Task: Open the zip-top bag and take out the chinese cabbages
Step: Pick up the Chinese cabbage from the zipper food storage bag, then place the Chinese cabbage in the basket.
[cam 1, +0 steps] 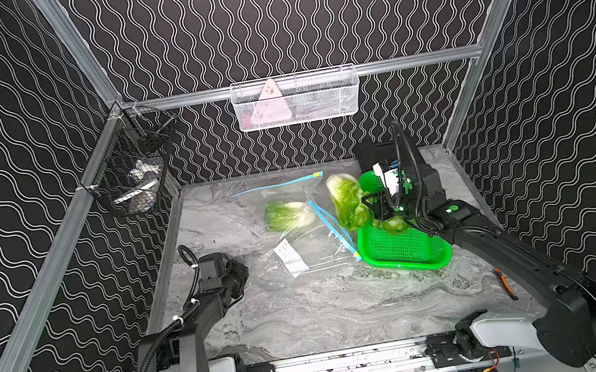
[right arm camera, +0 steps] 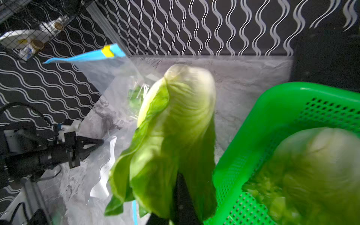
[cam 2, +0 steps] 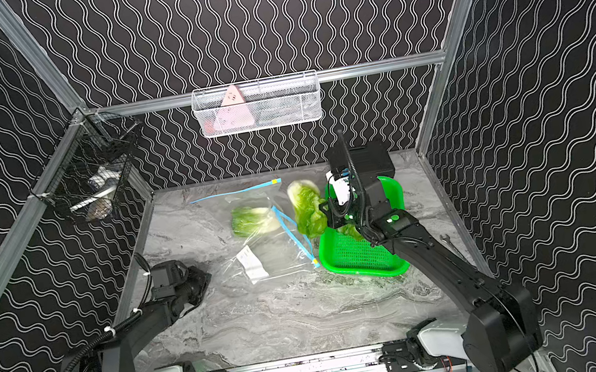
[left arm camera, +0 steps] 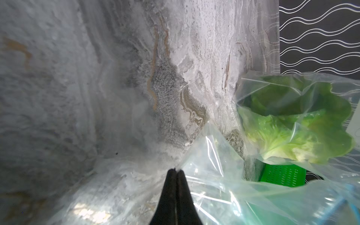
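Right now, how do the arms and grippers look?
The left arm and right arm are black links on pale grey bases. A ribbed black hose with white ties follows the left arm. A green dot marks the right wrist. The left gripper and right gripper have black tapered fingers.

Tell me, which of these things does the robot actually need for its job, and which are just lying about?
For the job:
- zip-top bag, pinched by the left gripper
- bagged cabbage
- held cabbage in the right gripper
- third cabbage in the green basket

Just lying about:
- white wire basket, back wall
- black wire basket, side wall
- wrench, table edge
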